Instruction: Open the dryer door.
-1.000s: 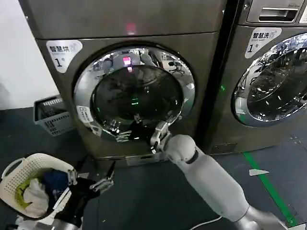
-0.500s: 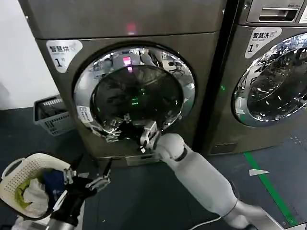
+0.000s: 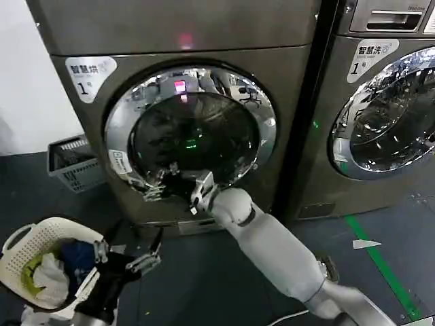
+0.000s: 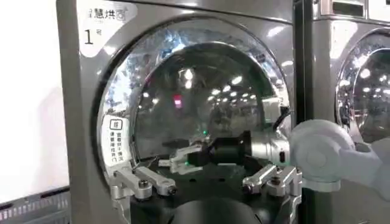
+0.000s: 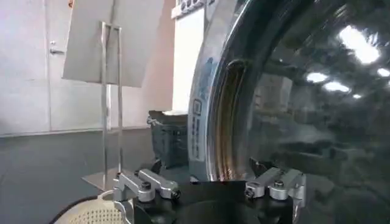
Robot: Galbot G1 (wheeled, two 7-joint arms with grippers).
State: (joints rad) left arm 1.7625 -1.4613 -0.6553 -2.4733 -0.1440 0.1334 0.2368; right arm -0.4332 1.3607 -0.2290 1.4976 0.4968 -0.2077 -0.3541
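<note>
The dryer door [image 3: 197, 115] is a wide chrome ring around dark domed glass, with a small white sticker [image 3: 120, 161] on its lower left. It looks flush with the machine front. My right gripper [image 3: 158, 188] reaches across the door's lower part to the lower-left rim, close by the sticker. It is open, and the chrome ring's edge [image 5: 213, 122] stands between its spread fingers. In the left wrist view the same door [image 4: 201, 91] shows with the right gripper [image 4: 177, 161] in front of it. My left gripper [image 3: 129, 255] hangs open low over the floor, holding nothing.
A second machine [image 3: 387, 115] with a similar door stands to the right. A white laundry basket [image 3: 20, 248] with clothes sits at the lower left, and a grey crate [image 3: 71, 163] behind it by the wall. Green tape [image 3: 380, 265] crosses the dark floor. A metal stand [image 5: 109, 91] is beyond.
My right arm has swung leftward along the bottom of the door, carrying its gripper from below the glass's middle to the lower-left rim. The left gripper has hardly moved.
</note>
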